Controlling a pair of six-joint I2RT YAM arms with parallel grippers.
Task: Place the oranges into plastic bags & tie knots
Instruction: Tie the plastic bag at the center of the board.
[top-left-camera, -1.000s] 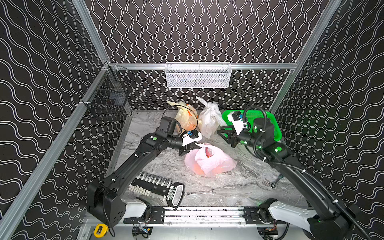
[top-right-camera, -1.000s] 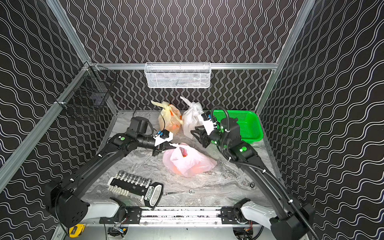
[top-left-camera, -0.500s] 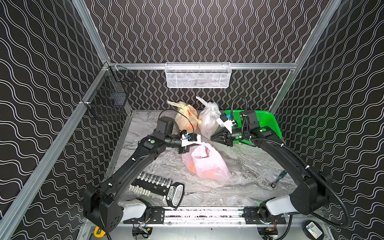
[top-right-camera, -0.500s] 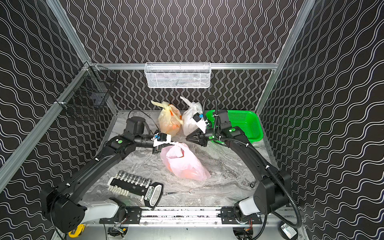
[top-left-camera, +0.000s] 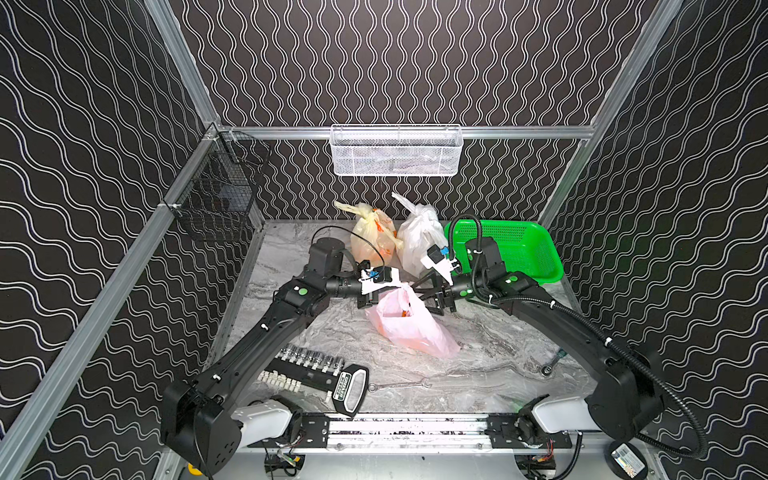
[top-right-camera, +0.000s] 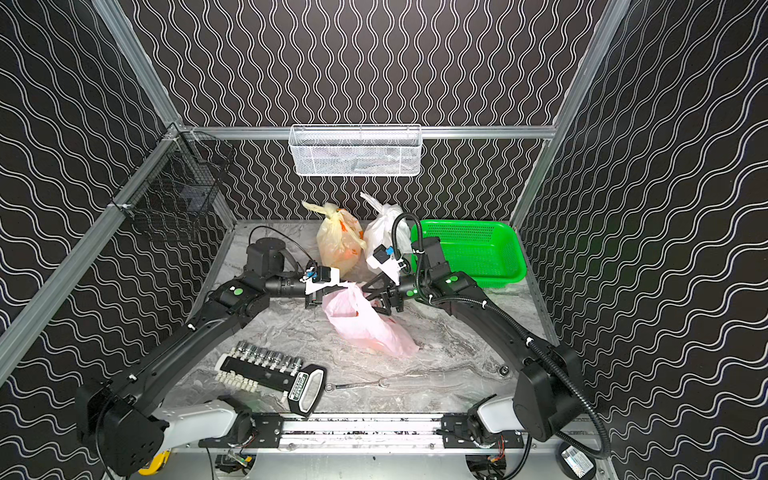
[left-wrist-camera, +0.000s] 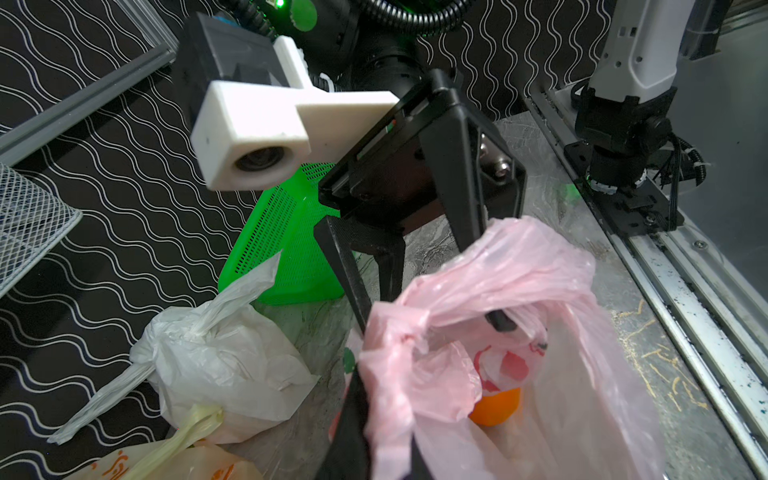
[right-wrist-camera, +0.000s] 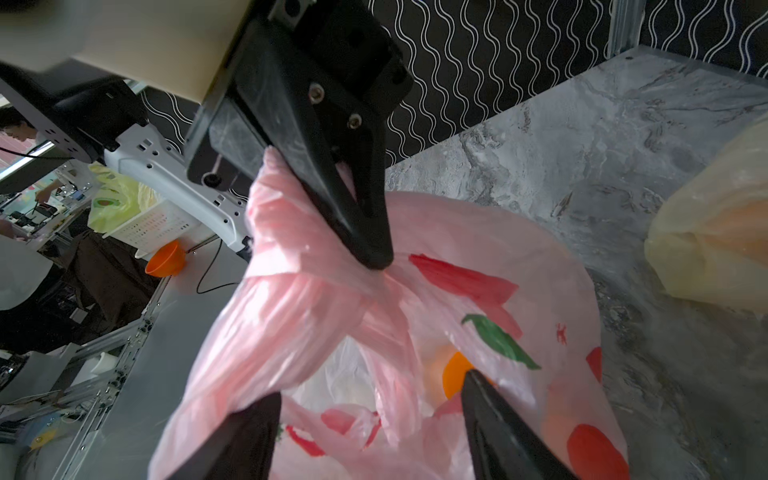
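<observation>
Oranges (left-wrist-camera: 496, 409) inside pink bag (left-wrist-camera: 540, 270)

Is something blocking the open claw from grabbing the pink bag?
No, nothing visible is in the way. The right gripper is open right at the pink bag's mouth, with a fold of the bag between its fingers. The left gripper is shut on the bag's top. The white bag and yellowish bag stand off behind.

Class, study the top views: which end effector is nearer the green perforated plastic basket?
Right. The right end effector hangs near the front corner of the green perforated plastic basket; the left end effector is farther away, clamping the far edge of the pink plastic bag.
</observation>
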